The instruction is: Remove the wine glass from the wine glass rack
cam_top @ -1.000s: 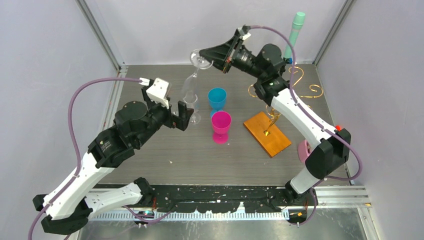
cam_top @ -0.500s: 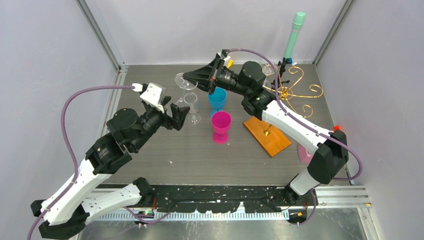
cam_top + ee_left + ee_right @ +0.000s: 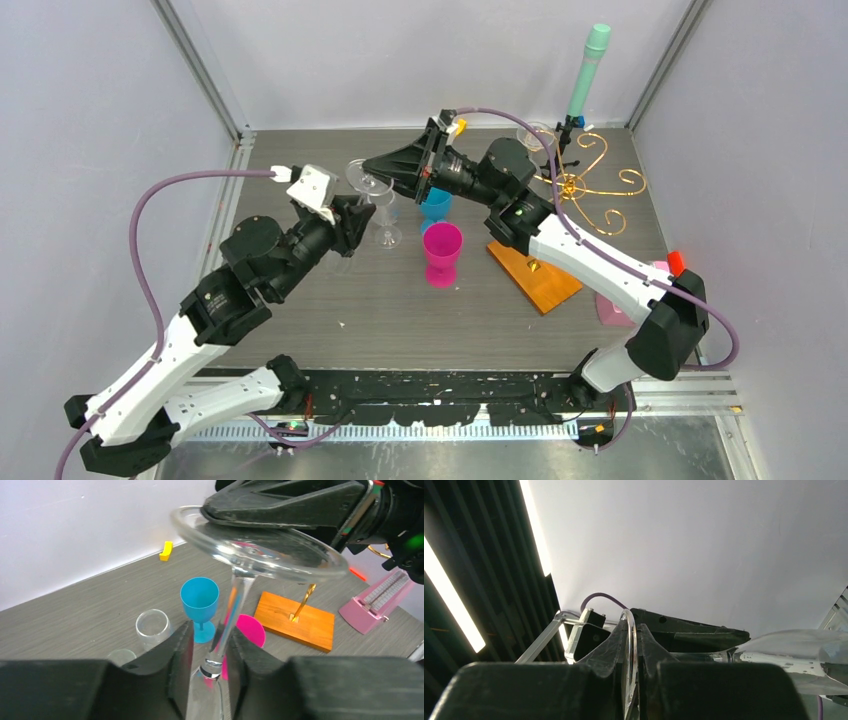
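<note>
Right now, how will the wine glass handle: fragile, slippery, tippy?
Likely fragile: the wine glass is thin clear glass with a slender stem, so squeeze gently. Probably slippery: the right gripper pinches only its smooth foot rim, so it could pivot. It hangs tilted, foot up, stem between the left gripper fingers, so it may swing.

Your right gripper [image 3: 374, 166] pinches the foot of the wine glass [image 3: 360, 178], well apart from the wine glass rack [image 3: 577, 184]. Left gripper [image 3: 357, 213] is right at the glass, below the foot. Blue cup [image 3: 435, 206] and pink cup [image 3: 442, 246] stand between glass and rack.
</note>
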